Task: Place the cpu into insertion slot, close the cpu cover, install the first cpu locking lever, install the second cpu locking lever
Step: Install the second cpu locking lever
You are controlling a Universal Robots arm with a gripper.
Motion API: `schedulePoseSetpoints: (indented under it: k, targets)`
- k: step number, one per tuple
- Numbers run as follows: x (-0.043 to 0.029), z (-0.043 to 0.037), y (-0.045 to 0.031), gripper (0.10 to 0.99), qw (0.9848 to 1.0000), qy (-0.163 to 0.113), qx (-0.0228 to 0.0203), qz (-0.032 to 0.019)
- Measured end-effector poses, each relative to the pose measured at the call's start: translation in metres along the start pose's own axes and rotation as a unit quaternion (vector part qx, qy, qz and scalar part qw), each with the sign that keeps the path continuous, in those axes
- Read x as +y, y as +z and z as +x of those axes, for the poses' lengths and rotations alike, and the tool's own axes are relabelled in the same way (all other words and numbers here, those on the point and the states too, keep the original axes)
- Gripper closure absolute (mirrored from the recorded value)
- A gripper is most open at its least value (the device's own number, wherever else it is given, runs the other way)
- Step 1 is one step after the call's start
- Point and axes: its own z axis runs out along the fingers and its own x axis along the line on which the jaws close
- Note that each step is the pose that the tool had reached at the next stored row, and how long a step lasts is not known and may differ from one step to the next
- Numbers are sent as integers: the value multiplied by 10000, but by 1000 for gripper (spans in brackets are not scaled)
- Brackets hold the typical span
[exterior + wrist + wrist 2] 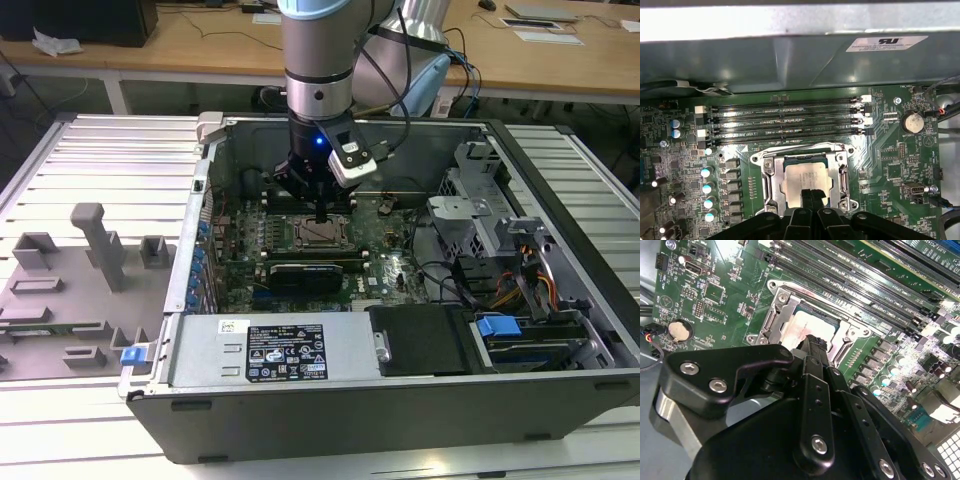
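My end effector (811,196) hangs clenched, fingertips together, just above the cpu (805,179); the cpu lies seated in the insertion slot (771,181); I judge it light, stiff, fragile; best gripped by its edges.

Memory slots (785,117) crowd the cpu cover (805,175).
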Motion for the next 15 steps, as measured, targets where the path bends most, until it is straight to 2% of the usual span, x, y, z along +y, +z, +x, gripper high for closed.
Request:
schedulePoseSetpoints:
  k: [4,6,11,15]
  targets:
    - [0,-1,-19,980,10000,0,1,3]
    - [-1,-6,-66,980,10000,0,0,3]
    - [-1,-11,-126,980,10000,-1,0,5]
    - [-1,-11,-128,980,10000,-1,0,5]
